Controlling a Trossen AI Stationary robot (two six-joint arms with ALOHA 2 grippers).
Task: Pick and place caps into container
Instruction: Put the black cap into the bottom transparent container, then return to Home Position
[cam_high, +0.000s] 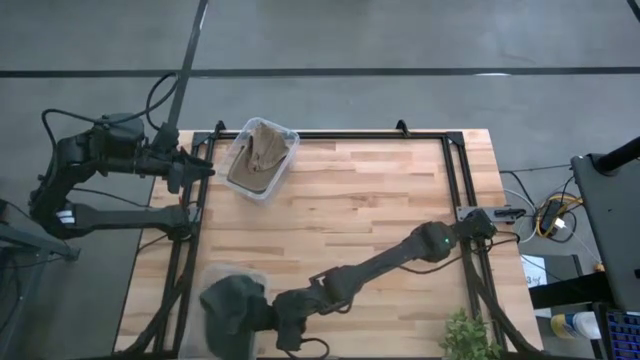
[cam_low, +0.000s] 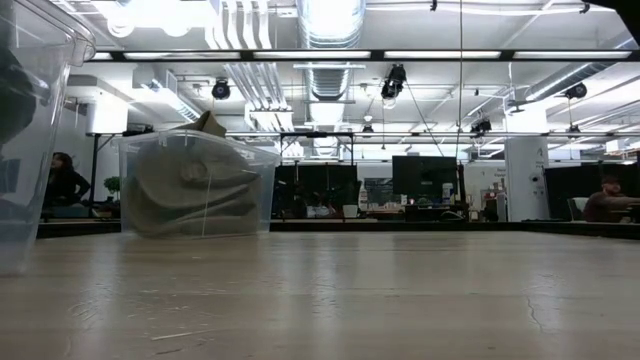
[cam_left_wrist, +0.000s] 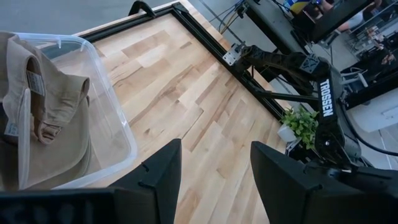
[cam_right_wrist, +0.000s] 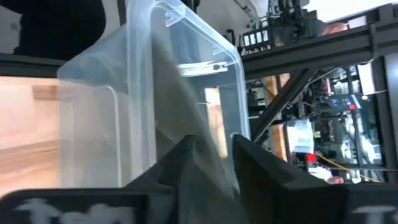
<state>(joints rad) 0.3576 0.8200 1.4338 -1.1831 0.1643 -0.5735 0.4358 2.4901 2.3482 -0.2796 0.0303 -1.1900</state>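
R pincer (cam_right_wrist: 208, 158) sits over the clear bin (cam_high: 232, 300) at the surface's (cam_high: 380, 210) near-left corner, fingers a little apart w/ dark olive cap (cam_high: 232, 305) fabric between them; can't tell if it's gripped. L pincer (cam_left_wrist: 214, 171) hangs released by the far-left bin (cam_high: 262, 158), which holds tan caps (cam_high: 258, 155).

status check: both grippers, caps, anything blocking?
Left gripper open, idle beside tan-cap bin. Right gripper at near-left bin, dark olive cap between its fingers. Table middle unobstructed.
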